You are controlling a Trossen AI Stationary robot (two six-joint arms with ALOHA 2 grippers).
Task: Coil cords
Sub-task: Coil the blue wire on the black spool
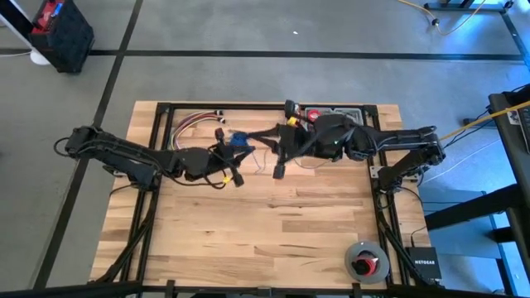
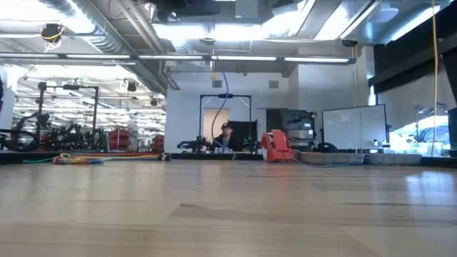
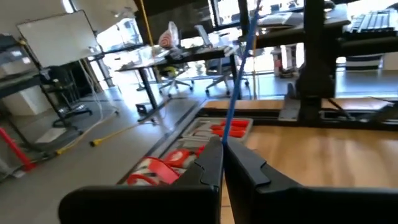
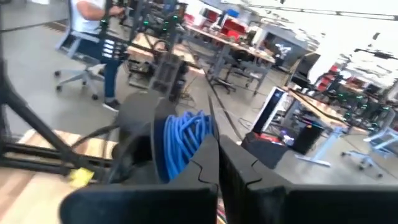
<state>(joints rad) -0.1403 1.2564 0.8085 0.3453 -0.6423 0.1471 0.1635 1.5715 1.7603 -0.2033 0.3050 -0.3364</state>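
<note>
A: Where is the cord right now?

B: It is up off the table [image 1: 248,223], between the 2 arms near the far edge. The left claw [image 3: 222,163] has its fingers pressed together on a strand of the cord [image 3: 239,74], which runs taut up and away from the tips in the left wrist view.

A: And the coil itself?

B: The blue coil [image 4: 181,142] hangs just in front of the right claw [image 4: 217,163] in the right wrist view. That claw's fingers are pressed together too, and a strand seems to run into the pinch, though I cannot be sure.

A: So how should the winding go?

B: I judge the step to be laying another loop. Keep the strand lightly taut so the loop lands beside the others, not across them. Move the left claw in a smooth arc around the bundle.

A: Risks?

B: The cord is very thin, so it could slip from the tips. The red and yellow wires [image 1: 195,122] at the far edge lie close enough to snag.
</note>
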